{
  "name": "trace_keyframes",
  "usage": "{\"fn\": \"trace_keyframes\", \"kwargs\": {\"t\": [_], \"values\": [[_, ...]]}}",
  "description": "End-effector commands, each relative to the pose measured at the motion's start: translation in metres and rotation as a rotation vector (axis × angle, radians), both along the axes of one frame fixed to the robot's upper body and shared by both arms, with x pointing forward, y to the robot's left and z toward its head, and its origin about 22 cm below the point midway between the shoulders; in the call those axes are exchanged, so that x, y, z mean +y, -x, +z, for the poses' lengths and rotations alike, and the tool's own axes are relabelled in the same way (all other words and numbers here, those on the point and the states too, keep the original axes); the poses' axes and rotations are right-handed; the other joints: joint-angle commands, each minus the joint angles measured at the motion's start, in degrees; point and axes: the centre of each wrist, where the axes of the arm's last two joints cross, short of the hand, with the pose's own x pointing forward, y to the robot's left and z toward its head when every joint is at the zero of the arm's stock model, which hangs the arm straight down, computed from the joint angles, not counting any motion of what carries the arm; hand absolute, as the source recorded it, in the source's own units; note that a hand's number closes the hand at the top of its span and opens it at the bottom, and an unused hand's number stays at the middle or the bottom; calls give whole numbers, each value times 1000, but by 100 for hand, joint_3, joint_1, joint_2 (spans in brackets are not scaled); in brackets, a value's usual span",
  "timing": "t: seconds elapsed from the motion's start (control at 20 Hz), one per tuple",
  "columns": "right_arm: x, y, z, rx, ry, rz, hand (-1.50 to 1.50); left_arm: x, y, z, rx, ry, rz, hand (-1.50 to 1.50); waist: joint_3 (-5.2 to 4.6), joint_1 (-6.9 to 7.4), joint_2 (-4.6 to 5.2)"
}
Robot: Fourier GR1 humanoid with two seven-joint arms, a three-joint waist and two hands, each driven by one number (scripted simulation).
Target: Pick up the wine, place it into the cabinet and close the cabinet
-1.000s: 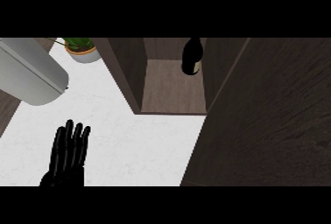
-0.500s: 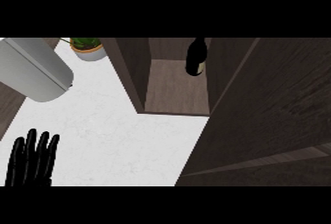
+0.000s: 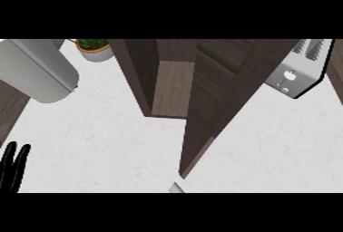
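Observation:
The dark wood cabinet (image 3: 144, 72) stands on the white counter at the top middle. Its door (image 3: 224, 95) is swung most of the way across the opening, leaving a narrow gap. Through that gap I see only a strip of the bare shelf floor (image 3: 173, 86). No wine bottle shows, and the door covers the part of the shelf behind it. My left hand (image 3: 13, 167) rests at the lower left edge, fingers straight and pointing up, holding nothing. My right hand shows nowhere; a small grey sliver (image 3: 175, 187) sits at the lower edge under the door's corner.
A silver toaster (image 3: 295, 72) stands at the upper right beside the door. A large grey rounded appliance (image 3: 36, 68) fills the upper left, with a potted plant (image 3: 95, 49) behind it. White counter (image 3: 100, 136) stretches between my left hand and the cabinet.
The cabinet door has swung left across the opening and now hides the bottle. The toaster has come into sight at the right. My left hand has slid down and left to the edge.

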Motion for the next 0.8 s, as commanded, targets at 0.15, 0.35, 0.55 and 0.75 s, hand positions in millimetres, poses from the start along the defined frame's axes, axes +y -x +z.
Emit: {"fn": "trace_keyframes", "kwargs": {"t": [0.15,0.35,0.55,0.75], "values": [[58,-34,20,-7,5,-2,150,29,-1,19,-18,-9,-20,-150,6,125,27],[87,-70,39,9,34,-27,150,36,-2,17,-38,13,-37,-150,7,155,56],[110,-105,59,-18,20,-58,150,50,2,20,-28,27,-33,-150,18,147,67],[134,-133,73,-28,52,-58,150,60,-7,34,-50,4,-53,-150,16,228,106]]}}
